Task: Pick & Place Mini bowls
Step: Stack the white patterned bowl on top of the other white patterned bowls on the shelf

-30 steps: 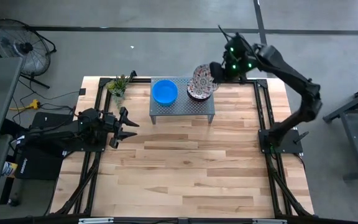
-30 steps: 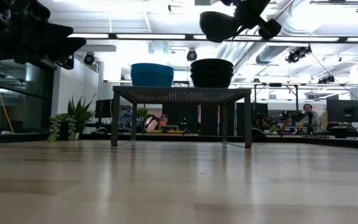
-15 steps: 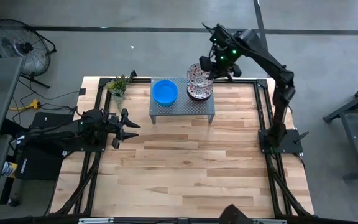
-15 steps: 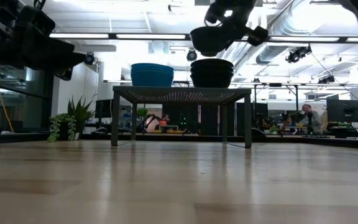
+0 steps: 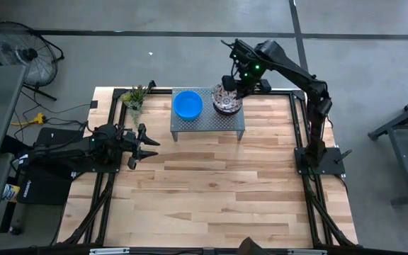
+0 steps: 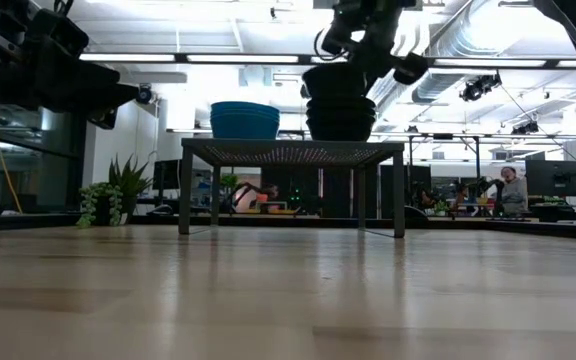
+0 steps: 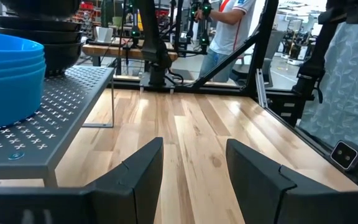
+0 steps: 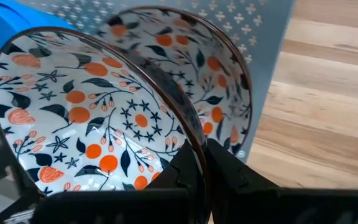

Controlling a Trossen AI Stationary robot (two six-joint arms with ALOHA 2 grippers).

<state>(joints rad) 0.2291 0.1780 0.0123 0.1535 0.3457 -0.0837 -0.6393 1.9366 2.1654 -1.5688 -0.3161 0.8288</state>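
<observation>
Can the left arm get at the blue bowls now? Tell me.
Probably yes: the left gripper waits open beside the metal stand, and nothing lies between it and the blue bowls.

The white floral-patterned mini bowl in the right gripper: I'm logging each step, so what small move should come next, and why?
Probably lower it a little more, then open. The right gripper is shut on the rim of the white floral-patterned mini bowl, which sits tilted just above the stack of matching floral bowls on the grey perforated metal stand, not yet nested. The left gripper waits open over the wooden table.
</observation>
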